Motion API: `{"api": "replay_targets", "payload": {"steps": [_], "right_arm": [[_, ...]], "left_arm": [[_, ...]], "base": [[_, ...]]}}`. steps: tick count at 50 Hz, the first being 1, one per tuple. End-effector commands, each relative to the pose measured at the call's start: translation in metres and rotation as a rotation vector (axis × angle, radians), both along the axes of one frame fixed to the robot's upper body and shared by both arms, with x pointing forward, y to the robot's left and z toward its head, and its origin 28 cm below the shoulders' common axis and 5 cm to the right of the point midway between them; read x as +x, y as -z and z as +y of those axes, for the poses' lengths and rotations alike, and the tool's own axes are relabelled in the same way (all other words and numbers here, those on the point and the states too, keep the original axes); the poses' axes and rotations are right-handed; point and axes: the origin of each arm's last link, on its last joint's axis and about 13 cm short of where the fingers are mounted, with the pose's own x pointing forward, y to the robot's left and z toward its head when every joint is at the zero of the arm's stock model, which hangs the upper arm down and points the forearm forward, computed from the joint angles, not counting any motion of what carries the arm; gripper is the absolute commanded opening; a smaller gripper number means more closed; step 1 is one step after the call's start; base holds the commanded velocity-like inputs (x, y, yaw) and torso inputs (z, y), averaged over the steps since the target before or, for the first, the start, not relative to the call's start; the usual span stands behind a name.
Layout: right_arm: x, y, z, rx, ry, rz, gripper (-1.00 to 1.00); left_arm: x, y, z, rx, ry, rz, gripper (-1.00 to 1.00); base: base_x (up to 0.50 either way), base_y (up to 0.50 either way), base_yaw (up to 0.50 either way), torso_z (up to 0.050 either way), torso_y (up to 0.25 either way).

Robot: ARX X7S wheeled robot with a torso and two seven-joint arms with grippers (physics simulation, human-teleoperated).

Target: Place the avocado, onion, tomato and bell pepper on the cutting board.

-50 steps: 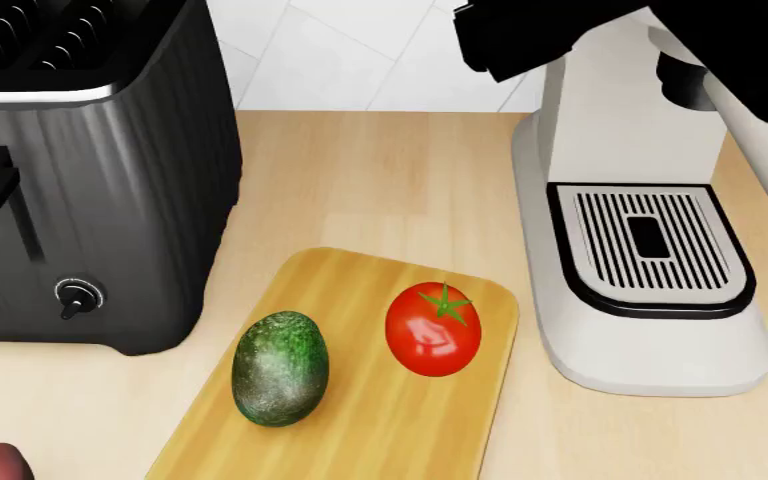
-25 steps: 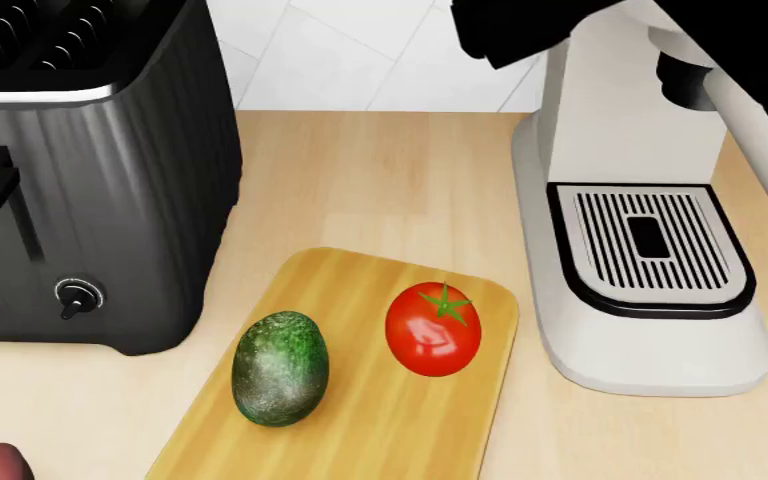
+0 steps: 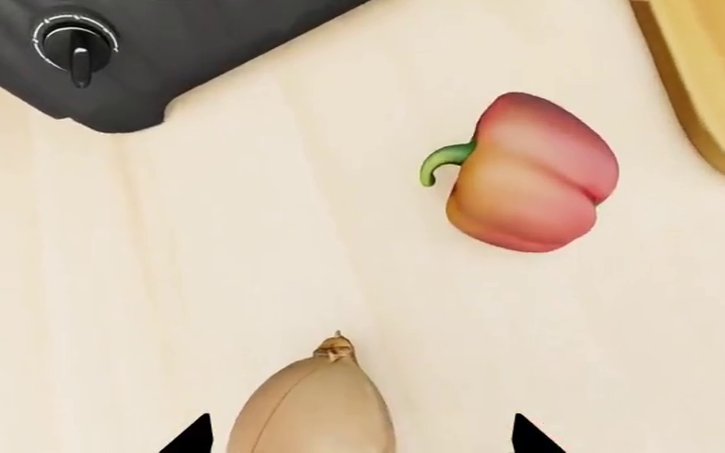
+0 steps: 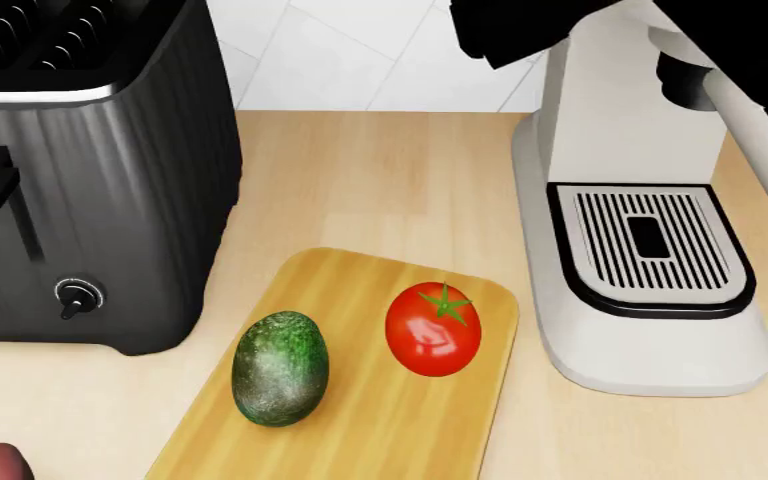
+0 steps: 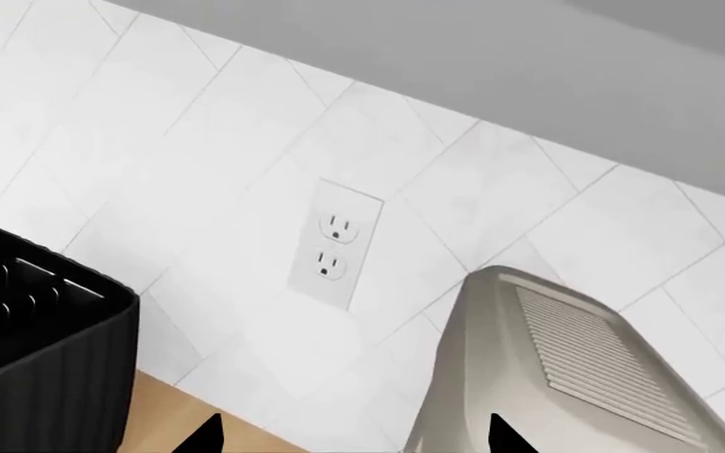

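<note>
"Cancel" label on black toaster

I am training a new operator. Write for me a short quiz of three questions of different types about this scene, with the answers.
1. True or false: the bell pepper already lies on the cutting board.
2. Which two items rest on the board? A) avocado and tomato B) onion and tomato C) avocado and onion
3. Fill in: between the left gripper's fingertips sits the ____.

Key: 1 false; 2 A; 3 onion.
</note>
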Motion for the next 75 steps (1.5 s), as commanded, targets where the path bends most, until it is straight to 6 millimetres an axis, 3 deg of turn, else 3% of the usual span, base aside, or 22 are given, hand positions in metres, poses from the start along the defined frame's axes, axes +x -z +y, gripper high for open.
{"api": "replay_targets", "payload": {"steps": [1,35,36,46,58,75], "right_arm": [[0.0,0.002,0.0,0.003,0.001,0.002,1.0],[-0.004,0.002,-0.002,0.005,0.01,-0.002,1.0],[-0.004,0.002,-0.002,0.005,0.01,-0.002,1.0],[-0.006,0.001,-0.003,0.013,0.013,-0.001,1.0],[-0.007,-0.004,-0.006,0.011,0.035,-0.011,1.0],[-0.006,-0.003,-0.011,0.016,0.062,-0.007,1.0]], "left_arm": [[0.003,0.012,0.005,0.0,-0.023,0.023,1.0],[0.017,0.045,0.013,0.014,-0.074,0.076,1.0],[0.017,0.044,0.013,0.016,-0.073,0.073,-1.0],[0.02,0.029,0.008,0.018,-0.021,-0.003,-1.0],[0.032,-0.01,-0.023,-0.036,0.144,-0.138,-1.0],[0.045,-0.031,-0.059,-0.083,0.327,-0.188,-1.0]], "base": [[0.0,0.0,0.0,0.0,0.0],[0.0,0.0,0.0,0.0,0.0],[0.0,0.0,0.0,0.0,0.0],[0.0,0.0,0.0,0.0,0.0],[0.0,0.0,0.0,0.0,0.0],[0.0,0.0,0.0,0.0,0.0]]}}
